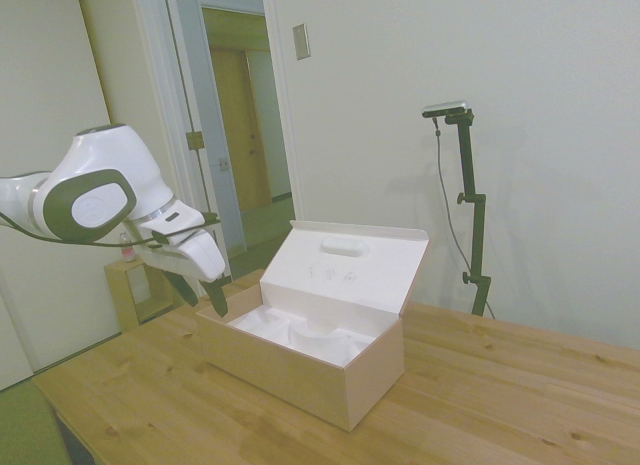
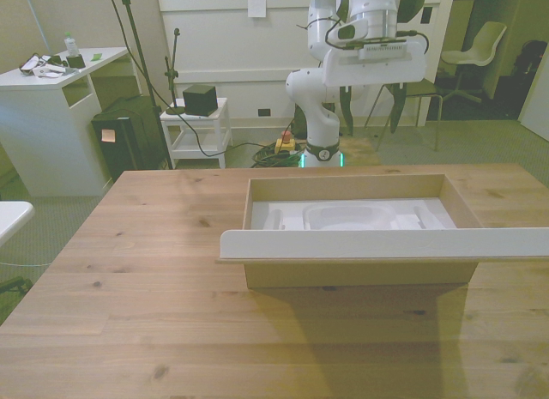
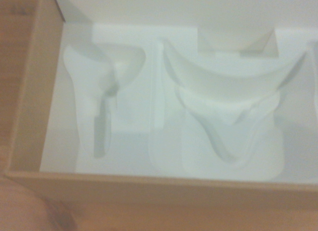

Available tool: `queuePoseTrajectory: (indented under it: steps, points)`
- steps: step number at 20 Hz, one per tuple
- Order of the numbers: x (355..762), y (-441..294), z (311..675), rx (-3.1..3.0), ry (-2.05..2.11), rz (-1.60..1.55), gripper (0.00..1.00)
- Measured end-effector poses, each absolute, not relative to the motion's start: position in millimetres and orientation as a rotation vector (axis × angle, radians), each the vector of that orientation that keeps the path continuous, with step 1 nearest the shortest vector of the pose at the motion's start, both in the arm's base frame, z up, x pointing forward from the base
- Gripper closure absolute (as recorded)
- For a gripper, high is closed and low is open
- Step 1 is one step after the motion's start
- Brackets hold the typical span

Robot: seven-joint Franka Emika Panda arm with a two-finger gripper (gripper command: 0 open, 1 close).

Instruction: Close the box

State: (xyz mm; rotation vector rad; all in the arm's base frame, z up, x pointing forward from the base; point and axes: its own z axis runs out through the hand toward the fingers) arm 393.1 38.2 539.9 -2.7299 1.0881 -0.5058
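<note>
Trouble, we judge, lies in reach: our gripper (image 1: 203, 297), fingers spread and empty, hangs above the table's far edge behind the box (image 1: 300, 360), whose lid (image 1: 345, 265) stands open on the opposite side, so a careless push could shove the box instead.

Pale tan cardboard box (image 1: 300, 370), matt, smooth-faced, with plain flat walls. White moulded insert (image 3: 198, 116) inside, matt and softly contoured, like pressed pulp or foam; cannot tell which. Hinged flap lid (image 1: 345, 265) white and matt on its inner face, with small grey printed symbols and a raised oblong pad. Worktop (image 2: 154, 330) of light wood planks, visible grain and dark knots, low satin sheen. Glossy white plastic shell on the arm (image 1: 95, 190), grey inset panel, dark cable. Tool (image 1: 203, 291) with white glossy body and dark matt fingers (image 1: 216, 297).
</note>
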Motion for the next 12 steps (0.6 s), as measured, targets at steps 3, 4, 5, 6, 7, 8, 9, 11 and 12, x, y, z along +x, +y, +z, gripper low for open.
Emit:
queuePoseTrajectory:
  steps: [3, 4, 5, 6, 7, 8, 9, 11, 12]
  points:
    - [400, 34, 567, -2.693, 1.038, -0.612, 0.0]
    - [403, 31, 575, -2.678, 1.027, -0.647, 0.0]
    - [407, 28, 582, -2.665, 1.018, -0.679, 0.0]
    - [412, 25, 589, -2.651, 1.01, -0.716, 0.0]
    - [418, 22, 595, -2.641, 1.0, -0.753, 0.0]
    - [424, 20, 599, -2.636, 0.989, -0.791, 0.0]
    - [431, 18, 603, -2.631, 0.974, -0.834, 0.0]
    - [445, 16, 611, -2.622, 0.947, -0.906, 0.0]
    - [451, 16, 616, -2.616, 0.936, -0.943, 0.0]
